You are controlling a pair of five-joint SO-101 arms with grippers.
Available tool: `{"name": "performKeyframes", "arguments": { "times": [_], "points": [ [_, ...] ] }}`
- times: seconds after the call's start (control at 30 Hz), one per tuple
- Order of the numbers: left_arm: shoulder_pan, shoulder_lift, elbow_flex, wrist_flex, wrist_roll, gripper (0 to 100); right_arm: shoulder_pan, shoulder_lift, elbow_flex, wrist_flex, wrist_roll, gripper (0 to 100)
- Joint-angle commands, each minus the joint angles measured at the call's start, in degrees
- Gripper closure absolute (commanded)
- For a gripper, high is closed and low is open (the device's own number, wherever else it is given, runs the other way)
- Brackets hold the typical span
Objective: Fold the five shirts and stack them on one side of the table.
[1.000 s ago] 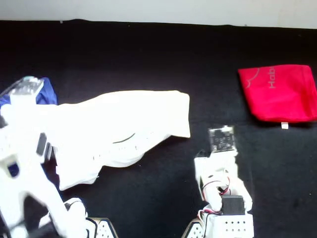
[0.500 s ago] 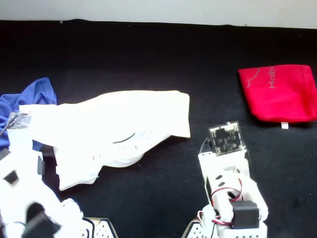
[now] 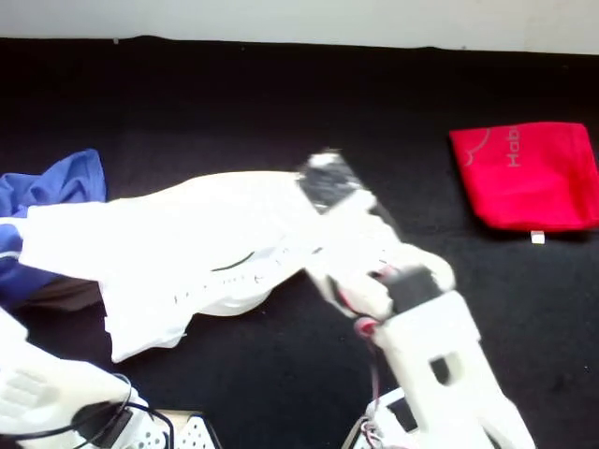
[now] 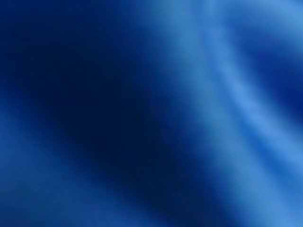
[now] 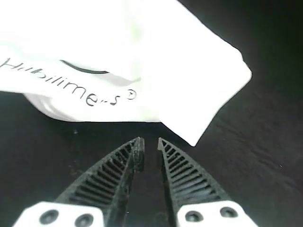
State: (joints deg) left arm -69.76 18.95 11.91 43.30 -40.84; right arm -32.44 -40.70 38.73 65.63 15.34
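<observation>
Right arm swung out over white shirt (image 3: pixel 187 238) on counter (image 3: pixel 281 94), right wrist view: right gripper (image 5: pixel 149 147) fingers narrowly parted just short of its corner, left wrist view close on blue shirt (image 4: pixel 213 94), high view: red shirt (image 3: pixel 529 178) folded at right.

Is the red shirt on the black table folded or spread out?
Folded: the red fabric shirt lies as a compact, flat rectangle with no sleeves showing in the high view.

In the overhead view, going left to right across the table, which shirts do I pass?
Crumpled blue shirt → spread-out white shirt → folded red shirt. I've left out the arms because they overlap the shirts.
</observation>
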Motion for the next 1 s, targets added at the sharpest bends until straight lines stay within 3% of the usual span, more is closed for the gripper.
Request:
{"name": "performKeyframes", "arguments": {
  "times": [0.0, 0.17, 0.43, 0.57, 0.67, 0.97],
  "points": [
    [-5.23, 4.53, -12.44, -0.62, -0.09, 91, -5.41, 12.0, -8.84, -0.13, -4.48, 93.6],
    [-7.87, 6.46, -23.08, 12.48, -0.09, 91, -9.63, 28.0, -22.55, 2.95, -8.0, 93.6],
    [-5.32, 6.46, -35.3, 37.89, -0.18, 91, -18.77, 47.25, -46.37, 10.77, -7.91, 92.6],
    [-4.44, 6.46, -41.1, 47.03, -0.18, 91, -22.9, 56.48, -54.02, 10.86, -8.0, 78.8],
    [-4.53, 6.46, -45.41, 51.6, -0.18, 91, -25.98, 62.55, -58.86, 10.86, -8.0, 72.2],
    [-5.85, 6.46, -47.6, 53.19, -0.18, 91, -28.79, 80.84, -75.74, 10.51, -8.0, 72.2]
  ]
}}
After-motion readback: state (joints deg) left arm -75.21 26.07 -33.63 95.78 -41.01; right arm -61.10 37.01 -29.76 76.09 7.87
